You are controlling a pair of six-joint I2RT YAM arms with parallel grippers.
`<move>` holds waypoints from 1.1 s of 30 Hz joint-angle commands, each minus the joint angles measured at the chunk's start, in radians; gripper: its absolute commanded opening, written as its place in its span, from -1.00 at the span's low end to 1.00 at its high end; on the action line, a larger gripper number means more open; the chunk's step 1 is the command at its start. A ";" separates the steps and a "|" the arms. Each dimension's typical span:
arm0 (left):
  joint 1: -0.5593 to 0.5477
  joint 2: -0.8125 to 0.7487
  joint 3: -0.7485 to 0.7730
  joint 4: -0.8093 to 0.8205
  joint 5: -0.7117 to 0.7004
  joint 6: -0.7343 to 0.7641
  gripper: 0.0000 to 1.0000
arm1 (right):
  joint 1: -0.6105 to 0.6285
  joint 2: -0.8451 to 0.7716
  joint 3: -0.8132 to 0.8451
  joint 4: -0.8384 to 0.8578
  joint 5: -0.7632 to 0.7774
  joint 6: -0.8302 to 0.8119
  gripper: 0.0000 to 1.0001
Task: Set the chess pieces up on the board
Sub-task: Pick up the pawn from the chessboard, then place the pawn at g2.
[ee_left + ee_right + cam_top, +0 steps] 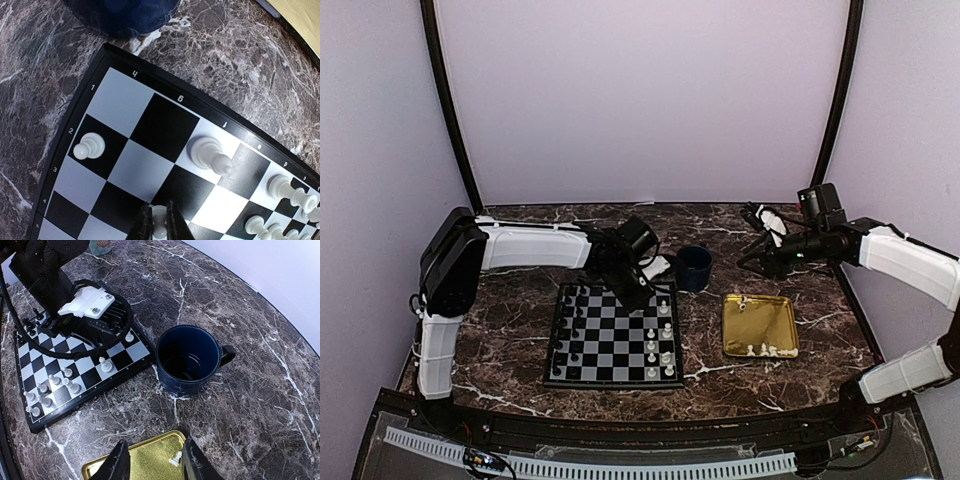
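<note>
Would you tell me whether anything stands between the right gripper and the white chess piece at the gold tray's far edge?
Nothing visible does. The right gripper is open, and the chess piece lies on the gold tray, unobstructed in the gap between its fingers. The blue mug stands beyond it.

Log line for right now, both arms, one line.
left gripper: shut on white piece over board | right gripper: open, over gold tray | tray: white pieces inside

pale lilac walls [640,100], dark marble table [510,322]
</note>
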 commanded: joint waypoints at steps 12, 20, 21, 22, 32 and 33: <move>0.045 0.023 0.054 0.102 0.089 -0.015 -0.88 | -0.003 0.025 -0.010 0.023 0.010 -0.019 -0.27; 0.045 0.044 0.066 0.099 0.104 -0.018 -0.87 | -0.004 0.034 -0.010 0.023 0.011 -0.021 -0.27; 0.045 0.045 0.066 0.097 0.107 -0.018 -0.87 | -0.004 0.036 -0.010 0.023 0.011 -0.021 -0.27; 0.045 0.047 0.066 0.095 0.110 -0.019 -0.87 | -0.004 0.037 -0.009 0.022 0.009 -0.023 -0.27; 0.045 0.049 0.072 0.065 0.121 -0.020 -0.75 | -0.003 0.043 -0.008 0.019 0.006 -0.023 -0.27; 0.045 0.049 0.073 0.061 0.120 -0.021 -0.72 | -0.004 0.043 -0.007 0.018 0.007 -0.024 -0.26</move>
